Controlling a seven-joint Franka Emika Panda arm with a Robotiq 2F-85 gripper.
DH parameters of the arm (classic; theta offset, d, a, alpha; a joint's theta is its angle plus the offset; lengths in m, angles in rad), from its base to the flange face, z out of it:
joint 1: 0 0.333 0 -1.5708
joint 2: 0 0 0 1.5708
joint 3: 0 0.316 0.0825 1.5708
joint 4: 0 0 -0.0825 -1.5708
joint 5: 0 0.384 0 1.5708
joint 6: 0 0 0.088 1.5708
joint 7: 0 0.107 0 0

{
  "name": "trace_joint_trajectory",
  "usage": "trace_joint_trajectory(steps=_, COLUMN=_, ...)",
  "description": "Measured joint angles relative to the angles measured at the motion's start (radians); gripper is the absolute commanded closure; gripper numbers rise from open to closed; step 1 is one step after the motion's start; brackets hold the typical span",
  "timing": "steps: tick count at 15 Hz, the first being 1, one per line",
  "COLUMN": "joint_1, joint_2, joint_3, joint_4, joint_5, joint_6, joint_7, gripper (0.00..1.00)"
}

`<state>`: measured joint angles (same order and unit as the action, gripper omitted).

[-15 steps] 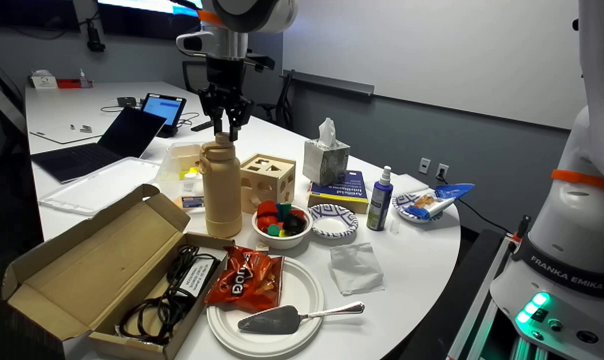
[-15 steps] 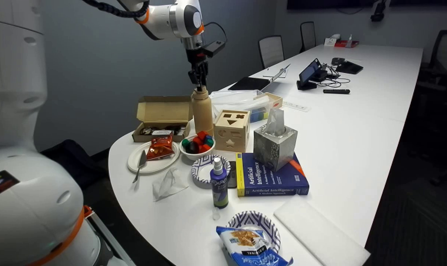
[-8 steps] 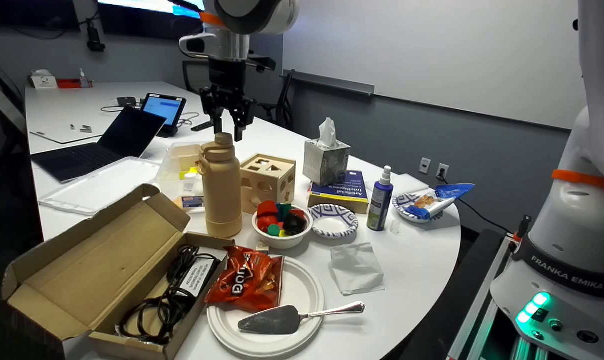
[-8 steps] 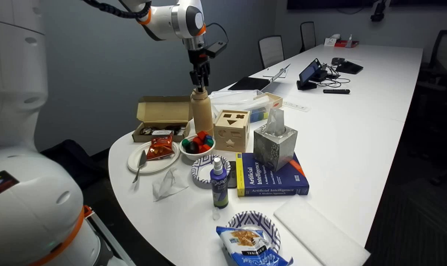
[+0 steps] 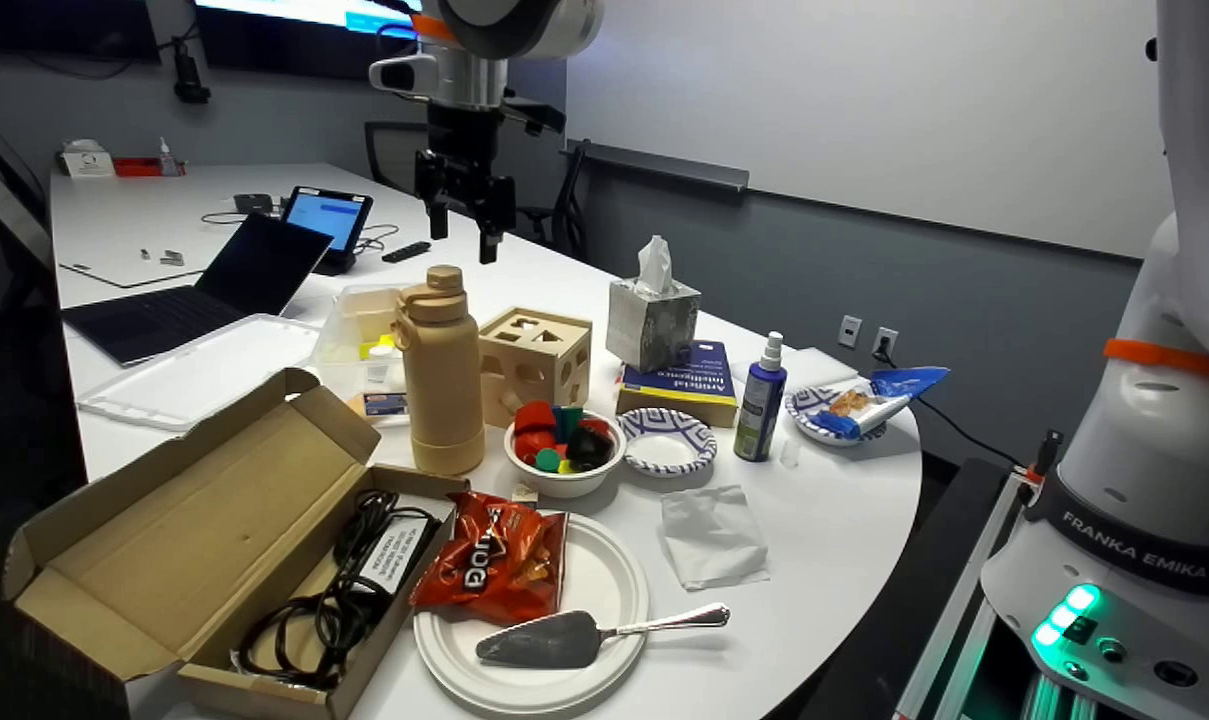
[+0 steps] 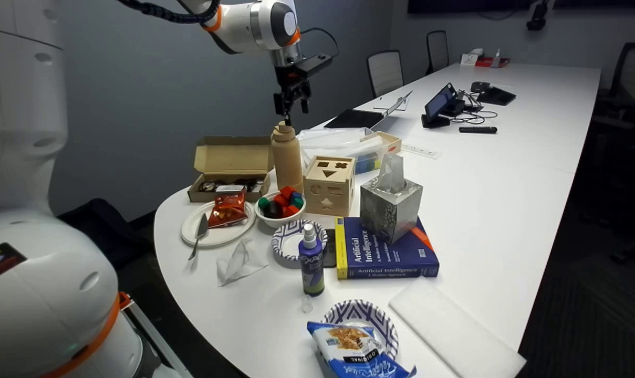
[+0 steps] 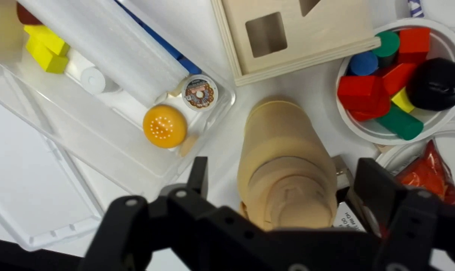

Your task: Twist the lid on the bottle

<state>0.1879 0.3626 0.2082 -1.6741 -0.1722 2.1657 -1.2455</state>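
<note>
Pincer (image 5: pixel 464 244) higher, above the lid (image 5: pixel 445 279)

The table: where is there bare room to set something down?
Free: from the book across to the long edge, and from the napkin to the rounded end. Crowded: around the bottle, with cube, bowl and carton close by.

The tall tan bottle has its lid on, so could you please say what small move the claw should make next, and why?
Probably raise the claw a little to withdraw: it hangs open above the lid, holding nothing, and the lid sits on the bottle, though its tightness can't be seen.
</note>
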Motion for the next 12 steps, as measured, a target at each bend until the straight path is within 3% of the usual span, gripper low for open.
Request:
trace_joint_trajectory(steps=6, joint_1=0.007, joint_2=-0.053, joint_3=-0.04, joint_4=0.024, joint_5=-0.075, joint_6=-0.044, joint_7=0.326, gripper=0.0)
trace_joint_trajectory(steps=12, joint_1=0.01, joint_2=-0.105, joint_3=-0.056, joint_4=0.024, joint_5=-0.146, joint_6=-0.173, joint_7=0.651, gripper=0.0)
